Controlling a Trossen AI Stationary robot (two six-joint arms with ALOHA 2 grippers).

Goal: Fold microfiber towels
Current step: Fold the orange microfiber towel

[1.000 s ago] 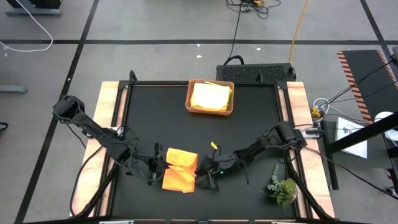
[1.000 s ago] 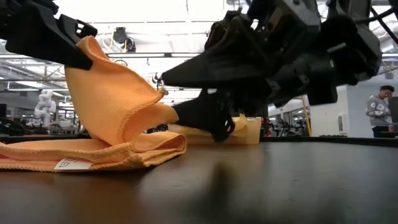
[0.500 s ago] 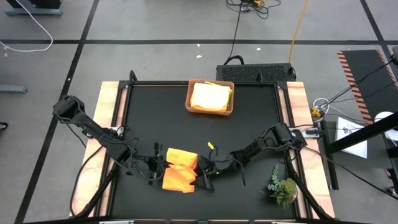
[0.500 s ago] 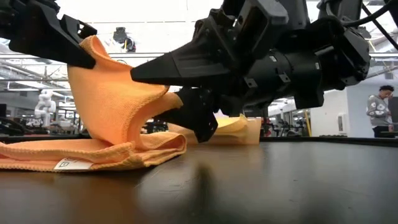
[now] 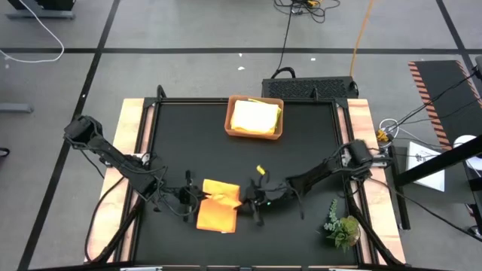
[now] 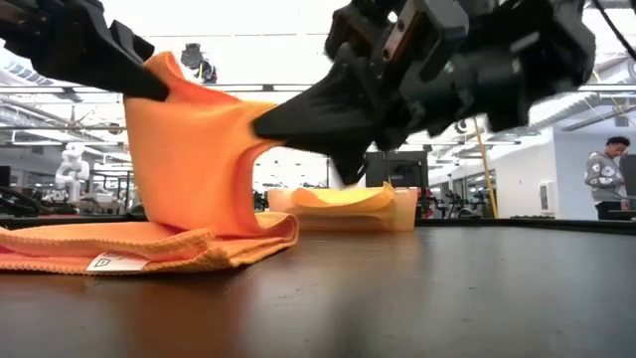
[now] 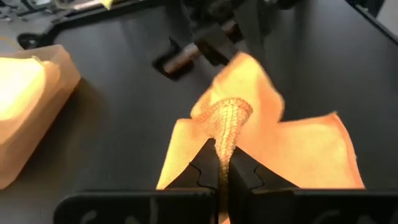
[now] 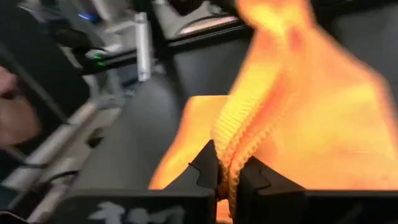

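An orange microfiber towel (image 5: 217,212) lies near the table's front edge, between my two grippers. Its lower part (image 6: 149,247) rests flat on the table, while an upper layer (image 6: 204,149) stands raised between the grippers. My left gripper (image 5: 197,197) is shut on the raised layer's left end. My right gripper (image 5: 242,200) is shut on its right end. A folded yellow towel (image 5: 254,116) lies in the brown tray (image 5: 230,128) at the far middle. My left gripper pinches a bunched bit of the towel's hemmed edge (image 7: 226,127) between its two fingers, coming from the table's left and slanting down. That end is lifted clear. My right gripper pinches a bunched fold of the hemmed edge (image 8: 231,146) between its two fingers, nearly level, from the table's right. The cloth between the two grippers hangs down onto the flat part.
A green plant sprig (image 5: 343,227) lies at the table's near right corner. Wooden rails (image 5: 134,143) run along both sides of the black table. A person (image 6: 608,179) stands in the room beyond the table, far right in the low view.
My right gripper has moved in on the raised towel layer, shut on its edge and risen a little. The layer's right end has come up with it, so the raised cloth now spans wider between the two grippers. The flat lower part has stayed in place.
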